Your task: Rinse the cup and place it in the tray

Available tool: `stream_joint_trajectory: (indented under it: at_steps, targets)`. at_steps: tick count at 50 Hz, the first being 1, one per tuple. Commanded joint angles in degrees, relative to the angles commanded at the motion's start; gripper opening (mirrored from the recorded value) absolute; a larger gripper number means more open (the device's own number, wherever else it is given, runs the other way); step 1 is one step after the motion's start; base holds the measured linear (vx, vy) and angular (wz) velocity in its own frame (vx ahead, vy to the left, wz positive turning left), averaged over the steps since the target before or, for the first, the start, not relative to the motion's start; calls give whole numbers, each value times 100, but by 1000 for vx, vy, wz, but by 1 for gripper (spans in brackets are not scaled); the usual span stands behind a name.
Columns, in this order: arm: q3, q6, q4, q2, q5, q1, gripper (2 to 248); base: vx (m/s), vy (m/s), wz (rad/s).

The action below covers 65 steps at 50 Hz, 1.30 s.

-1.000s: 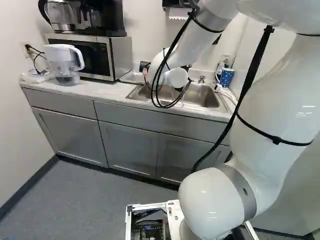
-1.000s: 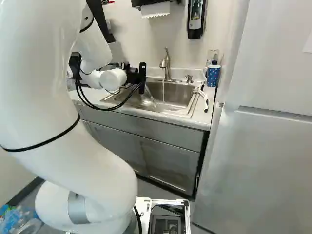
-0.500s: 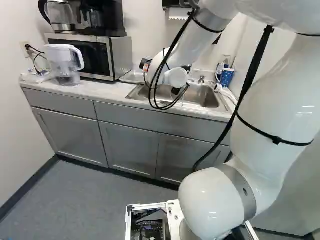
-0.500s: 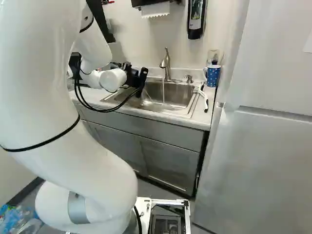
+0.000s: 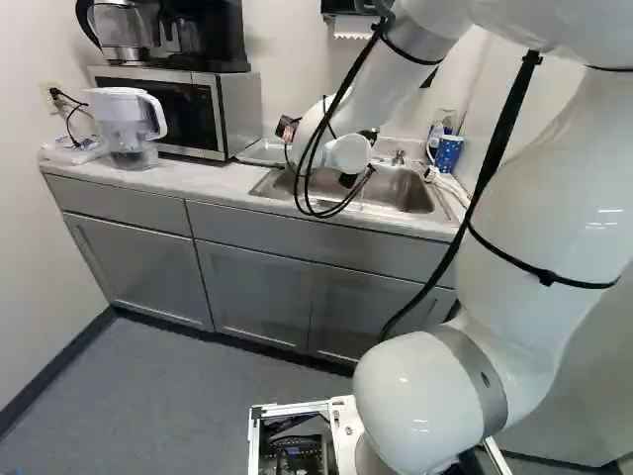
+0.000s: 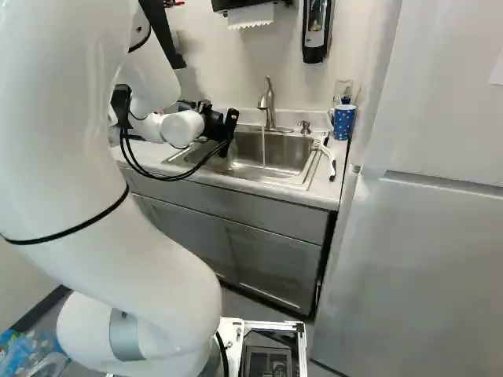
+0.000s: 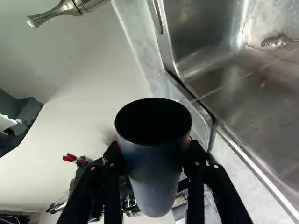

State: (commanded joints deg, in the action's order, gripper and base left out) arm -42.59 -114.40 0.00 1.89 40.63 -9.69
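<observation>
the end effector [image 7: 154, 150] pinches the dark, tapered, round cup [image 7: 155, 163] from 2 sides, near the stainless steel sink [image 7: 254, 105]; likely light, stiff, slippery when wet, best held around mid-wall.

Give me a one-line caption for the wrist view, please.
The gripper holds a dark cup between its two fingers, open mouth toward the camera, beside the metal sink.

One dark cup [image 7: 154, 170] and one blue dotted cup [image 6: 343, 126] make two at a kitchen counter, alongside one sink [image 6: 289, 149], one faucet [image 6: 267, 100], one microwave [image 5: 182, 113], one pitcher [image 5: 123, 121] and three cabinet doors [image 5: 255, 297].
</observation>
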Motion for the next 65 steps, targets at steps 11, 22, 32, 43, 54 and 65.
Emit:
stream_joint_trajectory:
  at_steps: [11,22,32,43,54,65]
  targets:
    - [0,0,0,0,0,0,126,0,0,0]
    - [0,0,0,0,0,0,126,0,0,0]
    - [0,8,0,0,0,0,126,0,0,0]
    - [0,487,0,0,0,0,126,0,0,0]
    - [0,1137,0,0,0,0,126,0,0,0]
    - [0,1797,0,0,0,0,126,0,0,0]
